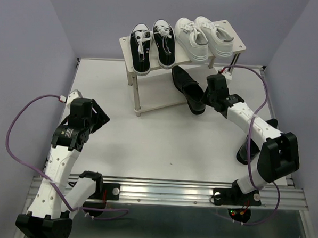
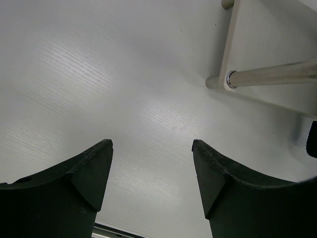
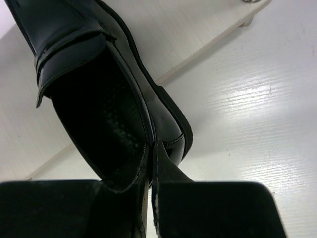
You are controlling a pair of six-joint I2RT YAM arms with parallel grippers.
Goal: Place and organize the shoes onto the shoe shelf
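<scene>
— Over at nine o'clock from the table's middle, what is the left gripper (image 1: 97, 118) doing?

— Nothing. Its jaws stand wide with only bare table between them. At twelve o'clock the shoe shelf (image 1: 125, 45) carries the black canvas sneakers (image 1: 152, 48) on its top board, with the white sneakers (image 1: 203, 38) to their right.

— And the loafer (image 1: 186, 88)?

— At one o'clock, with its toe over the lower board and its heel pointing off toward five. The right gripper (image 3: 152, 148) is clamped on the heel rim, one finger inside and one outside.

— Risks?

— That thin pinch on glossy leather could let the shoe swivel or slip. If it's pushed in askew, the toe may knock a leg. The other loafer (image 1: 246, 151), at four o'clock behind the right arm, could get nudged by the elbow.
</scene>
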